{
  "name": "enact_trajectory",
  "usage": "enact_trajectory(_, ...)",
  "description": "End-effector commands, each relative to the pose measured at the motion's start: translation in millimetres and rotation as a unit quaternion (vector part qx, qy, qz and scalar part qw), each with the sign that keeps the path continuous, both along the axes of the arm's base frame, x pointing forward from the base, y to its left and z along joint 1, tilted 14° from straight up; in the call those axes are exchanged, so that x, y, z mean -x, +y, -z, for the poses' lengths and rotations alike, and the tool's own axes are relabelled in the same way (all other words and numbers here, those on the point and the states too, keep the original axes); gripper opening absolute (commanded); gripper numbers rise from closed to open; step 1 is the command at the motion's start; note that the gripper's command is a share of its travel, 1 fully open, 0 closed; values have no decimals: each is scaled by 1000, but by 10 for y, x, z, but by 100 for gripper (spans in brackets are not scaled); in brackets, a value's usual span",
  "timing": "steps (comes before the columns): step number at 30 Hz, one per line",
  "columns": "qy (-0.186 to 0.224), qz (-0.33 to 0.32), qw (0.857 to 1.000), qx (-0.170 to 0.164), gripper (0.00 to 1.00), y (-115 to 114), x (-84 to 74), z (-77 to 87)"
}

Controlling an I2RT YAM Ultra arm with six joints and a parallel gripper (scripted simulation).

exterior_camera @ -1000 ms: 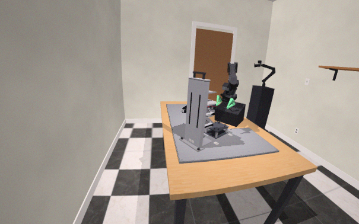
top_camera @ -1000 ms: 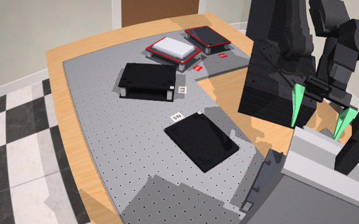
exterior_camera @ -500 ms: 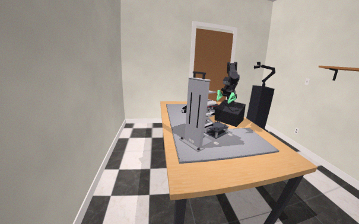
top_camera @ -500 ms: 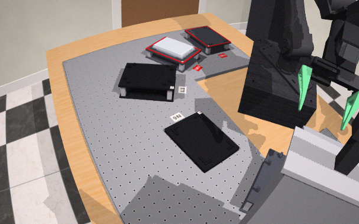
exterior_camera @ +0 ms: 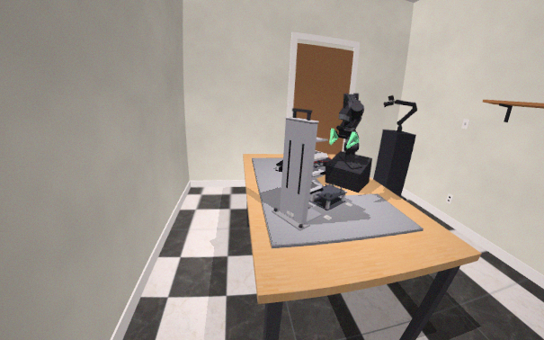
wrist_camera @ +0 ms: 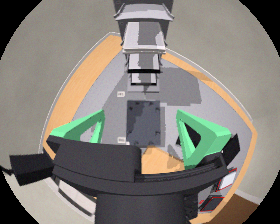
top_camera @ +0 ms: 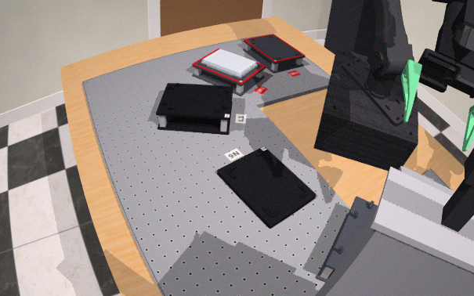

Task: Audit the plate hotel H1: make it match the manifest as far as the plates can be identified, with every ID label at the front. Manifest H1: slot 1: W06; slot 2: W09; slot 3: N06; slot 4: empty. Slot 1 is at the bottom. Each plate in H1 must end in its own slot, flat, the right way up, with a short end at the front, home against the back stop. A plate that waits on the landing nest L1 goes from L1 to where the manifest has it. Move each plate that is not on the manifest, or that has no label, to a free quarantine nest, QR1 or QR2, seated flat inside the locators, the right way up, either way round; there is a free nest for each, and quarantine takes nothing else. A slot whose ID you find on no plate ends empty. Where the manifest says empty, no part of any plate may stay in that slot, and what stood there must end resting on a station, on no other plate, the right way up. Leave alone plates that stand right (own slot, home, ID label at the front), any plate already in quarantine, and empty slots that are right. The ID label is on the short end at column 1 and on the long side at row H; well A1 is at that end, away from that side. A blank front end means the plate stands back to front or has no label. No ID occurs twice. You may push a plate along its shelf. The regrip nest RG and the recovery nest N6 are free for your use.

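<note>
My gripper [top_camera: 436, 134] [exterior_camera: 343, 140] [wrist_camera: 140, 113] is open and empty, its green fingers spread wide. It hangs high in the air in front of the plate hotel H1 [top_camera: 420, 213] [exterior_camera: 298, 171] [wrist_camera: 143, 26]. In the wrist view, light plates show in the hotel's shelves, but I cannot read any labels. A raised grey nest [wrist_camera: 145, 123] [exterior_camera: 329, 195] stands below the fingers and holds nothing. A white plate [top_camera: 229, 63] sits in one red-edged quarantine nest [top_camera: 257, 72]. The other quarantine nest [top_camera: 274, 48] is bare.
The flat black nest N6 [top_camera: 266, 188] lies bare on the grey baseplate [top_camera: 150, 172]. A raised black nest [top_camera: 194, 102] stands behind it, also bare. The arm's black base block [top_camera: 365, 117] [exterior_camera: 349, 171] stands by the hotel. A dark camera stand [exterior_camera: 394, 159] is at the table's far side.
</note>
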State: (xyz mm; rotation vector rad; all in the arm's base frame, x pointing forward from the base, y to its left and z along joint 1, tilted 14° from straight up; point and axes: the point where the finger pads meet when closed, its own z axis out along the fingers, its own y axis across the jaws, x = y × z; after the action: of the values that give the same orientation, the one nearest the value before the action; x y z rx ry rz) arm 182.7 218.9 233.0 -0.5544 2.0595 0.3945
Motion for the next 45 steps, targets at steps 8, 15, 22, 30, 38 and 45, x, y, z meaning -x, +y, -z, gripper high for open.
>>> enact_trajectory(8,-5,9,1000,-5,100,-115,44,-337)
enact_trajectory(15,-3,8,1000,2,100,-85,-12,6)
enact_trajectory(22,0,8,1000,8,100,-41,-53,234)
enact_trajectory(30,-5,8,1000,-2,100,32,-103,165)
enact_trajectory(38,-5,8,1000,-2,100,85,-195,140)
enact_trajectory(45,-6,8,1000,-2,100,117,-253,124)
